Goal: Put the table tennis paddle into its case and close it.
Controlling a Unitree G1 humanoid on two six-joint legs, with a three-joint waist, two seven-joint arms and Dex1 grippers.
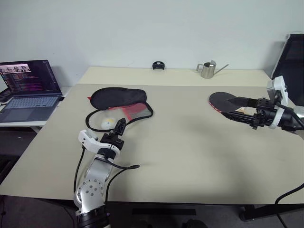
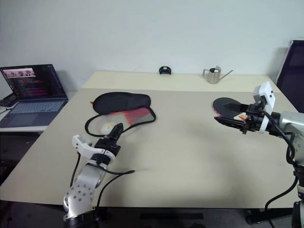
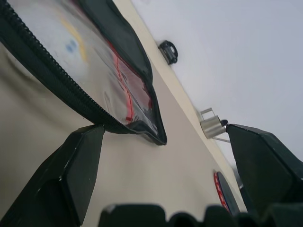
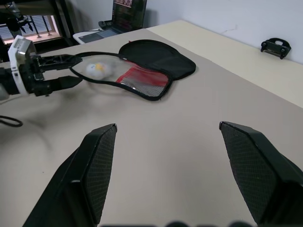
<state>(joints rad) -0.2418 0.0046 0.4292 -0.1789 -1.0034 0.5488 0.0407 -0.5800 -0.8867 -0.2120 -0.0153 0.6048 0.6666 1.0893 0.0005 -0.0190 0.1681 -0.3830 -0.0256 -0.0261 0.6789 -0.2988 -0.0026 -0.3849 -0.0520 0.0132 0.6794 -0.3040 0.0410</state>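
Just ahead of the left gripper (image 1: pixel 120 124), the case (image 1: pixel 118 97) lies unzipped on the table (image 1: pixel 190 142), with its black top part folded back, the red panel and mesh pocket showing, and the white ball charm (image 1: pixel 108 122) lying inside the loop of the zip edge. This gripper is low over the table, fully spread and empty; in the left wrist view the zip edge runs past the tip of one finger (image 3: pixel 71 175), but I cannot tell whether it touches. Well apart from it, across the table, the right gripper (image 2: pixel 232 121) is near the table tennis paddle (image 1: pixel 225 102). Its black face with the red edge sits between the dark fingers in the head views, yet the right wrist view shows two wide-apart fingers (image 4: pixel 94 170) with nothing between them, so I judge the paddle is not gripped and probably rests beside or under the fingers. The step in hand seems to be preparing the case. To do it well, the left gripper should take the upper flap near the zip edge, not the mesh, and lift it enough to make a mouth that faces the paddle. It should avoid pinching the ball charm or its cord. The right gripper should then close on the paddle handle, so the round face enters first.
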